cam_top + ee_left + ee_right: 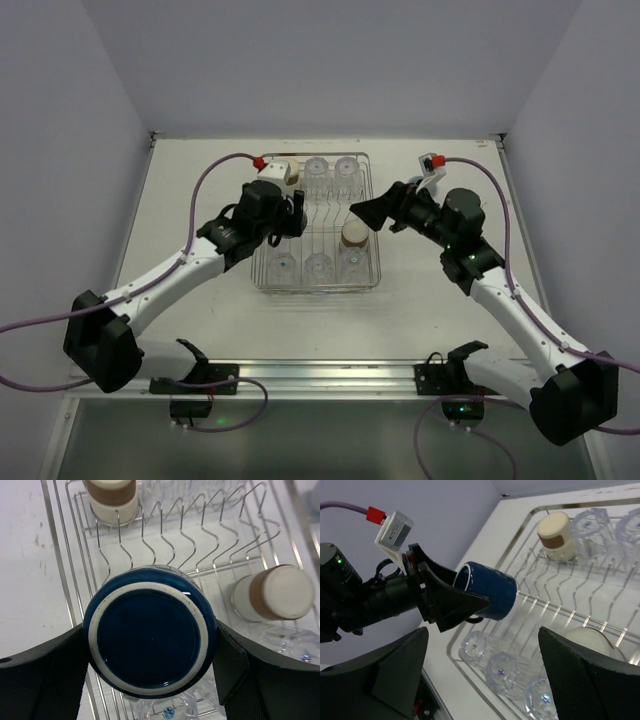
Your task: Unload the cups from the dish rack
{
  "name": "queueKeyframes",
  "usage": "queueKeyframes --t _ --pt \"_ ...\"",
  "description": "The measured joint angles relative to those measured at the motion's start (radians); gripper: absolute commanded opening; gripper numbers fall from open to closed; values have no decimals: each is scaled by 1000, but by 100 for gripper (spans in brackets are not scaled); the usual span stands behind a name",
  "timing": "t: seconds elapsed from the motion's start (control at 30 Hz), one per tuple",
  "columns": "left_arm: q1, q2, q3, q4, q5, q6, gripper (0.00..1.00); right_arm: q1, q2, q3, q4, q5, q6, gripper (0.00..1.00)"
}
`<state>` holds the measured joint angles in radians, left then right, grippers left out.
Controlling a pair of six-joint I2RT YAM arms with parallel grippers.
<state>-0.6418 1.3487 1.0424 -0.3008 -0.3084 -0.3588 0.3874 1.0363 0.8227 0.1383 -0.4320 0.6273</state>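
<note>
The silver wire dish rack [372, 262] stands mid-table. My left gripper [292, 222] is shut on the dark blue mug [150, 640], held bottom-up above the rack's left side; its fingers [235, 660] press both sides of the mug. The mug also shows in the right wrist view [487, 590]. My right gripper [368, 215] is open and empty above the rack's right side. In the rack are three clear tumblers along the front [318, 265], two clear tumblers at the back [331, 169], a beige and brown cup at the back left [290, 175] and another at the right [353, 237].
White walls close in the table on the left, back and right. A metal rail [320, 372] runs along the near edge by the arm bases. The rack's prongs [200, 535] stand up beneath the held mug.
</note>
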Motion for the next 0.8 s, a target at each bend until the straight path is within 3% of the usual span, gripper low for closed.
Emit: queueKeyframes --t 0.2,0.4,0.63,0.73,0.8 --pt "1 -142 -2 48 93 -41 24 38 8 -103 241 -42 154 88" --pt "2 -235 -65 220 270 -141 21 49 33 -195 432 -60 285 84" --pt "2 -273 -156 388 423 -284 19 57 90 -222 599 -112 396 64" --pt "2 -273 -183 448 470 -342 19 66 111 -222 661 -145 427 62" --pt "2 -273 -200 490 496 -379 19 72 133 -220 711 -172 447 55"
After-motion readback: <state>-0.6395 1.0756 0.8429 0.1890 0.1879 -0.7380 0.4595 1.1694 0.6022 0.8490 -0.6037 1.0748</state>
